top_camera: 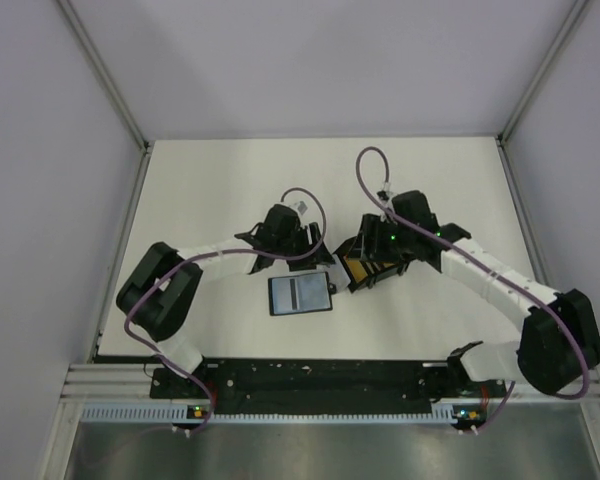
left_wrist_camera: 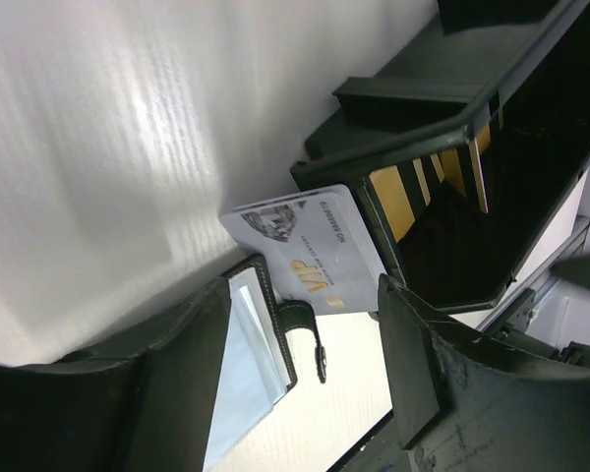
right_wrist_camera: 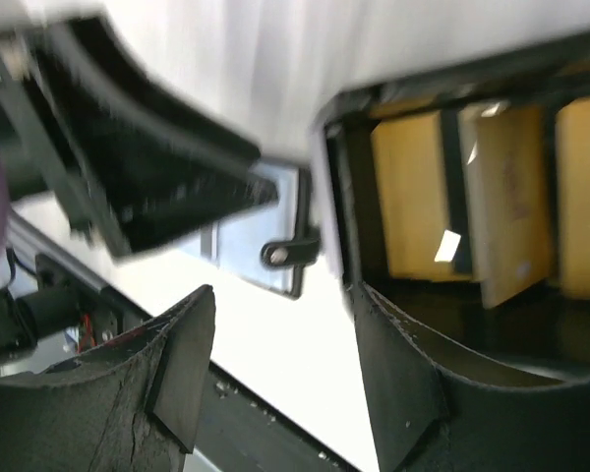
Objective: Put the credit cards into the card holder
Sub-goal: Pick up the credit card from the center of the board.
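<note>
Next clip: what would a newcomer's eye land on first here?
A white VIP card lies mid-table between the card holder and the open black box. The gold cards stand in the box's slots. The left hand and right hand hover open over them, holding nothing.

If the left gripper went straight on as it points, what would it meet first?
Probably the white VIP card, lying ahead of the left gripper between the card holder and the open black box; depth is unclear.

Bright, even light, soft glare streaks on table (left_wrist_camera: 108, 177) — right wrist view motion-blurred.
</note>
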Robot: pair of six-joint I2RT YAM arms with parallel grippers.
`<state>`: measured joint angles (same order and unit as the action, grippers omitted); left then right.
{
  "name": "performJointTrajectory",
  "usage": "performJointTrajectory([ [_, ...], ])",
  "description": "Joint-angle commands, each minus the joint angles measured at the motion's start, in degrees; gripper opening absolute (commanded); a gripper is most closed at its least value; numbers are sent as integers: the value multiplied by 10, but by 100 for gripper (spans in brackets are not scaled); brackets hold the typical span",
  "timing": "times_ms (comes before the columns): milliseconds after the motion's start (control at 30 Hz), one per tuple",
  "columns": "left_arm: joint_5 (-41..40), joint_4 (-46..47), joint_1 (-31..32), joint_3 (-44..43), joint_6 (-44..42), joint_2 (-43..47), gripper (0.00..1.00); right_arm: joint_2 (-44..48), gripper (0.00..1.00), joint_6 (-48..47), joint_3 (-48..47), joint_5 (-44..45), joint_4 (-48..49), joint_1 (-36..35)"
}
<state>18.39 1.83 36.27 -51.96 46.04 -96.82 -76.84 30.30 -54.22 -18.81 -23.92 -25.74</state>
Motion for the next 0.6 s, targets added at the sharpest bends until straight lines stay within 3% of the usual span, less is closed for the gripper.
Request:
performJointTrajectory([
  [0, 2, 25, -31, -24, -30, 5, 66, 65, 58, 99, 76, 48, 62, -78],
  [200, 72, 72, -53, -33, -39, -39, 67, 115, 59, 166, 156, 91, 126, -134],
  [567, 116, 114, -57, -46, -43, -87, 67, 77, 59, 234, 198, 259, 191, -229],
])
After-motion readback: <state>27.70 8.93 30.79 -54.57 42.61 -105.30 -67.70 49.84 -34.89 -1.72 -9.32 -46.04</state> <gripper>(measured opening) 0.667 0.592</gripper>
